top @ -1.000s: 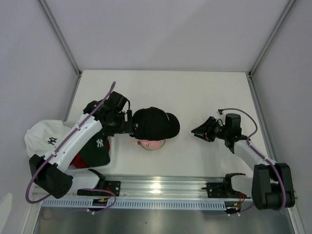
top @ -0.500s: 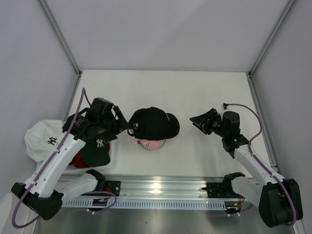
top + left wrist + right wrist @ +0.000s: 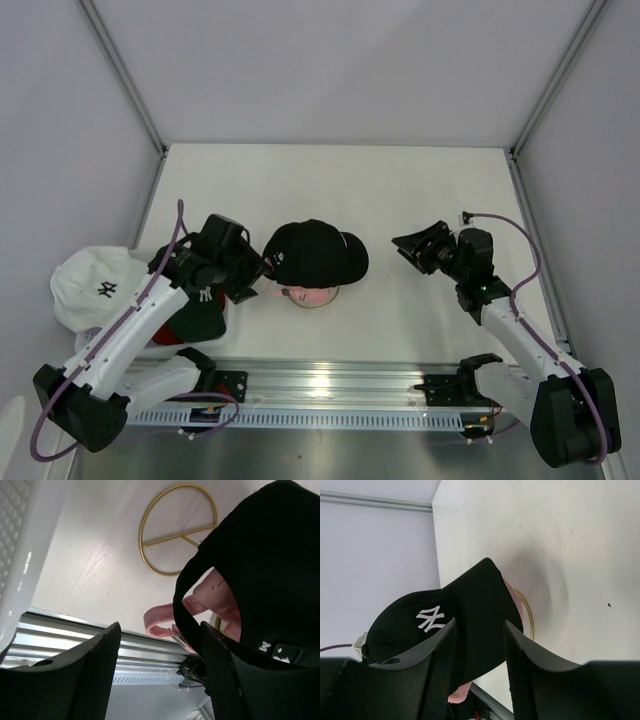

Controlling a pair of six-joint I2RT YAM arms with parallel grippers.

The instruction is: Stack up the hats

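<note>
Black cap point(image 3: 318, 252) sits on the pink cap point(image 3: 312, 293), my left gripper point(image 3: 160, 630) and right gripper point(image 3: 402, 250) both gape empty, so next I likely reach for the green cap point(image 3: 200, 318).

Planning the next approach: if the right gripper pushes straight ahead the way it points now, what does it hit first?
Probably the brim of the black fabric NY-logo cap; the right gripper, fingers open, points left at it. Relative height is unclear.

Bright, even overhead light; soft shadows; near jaws blurred in wrist views.
</note>
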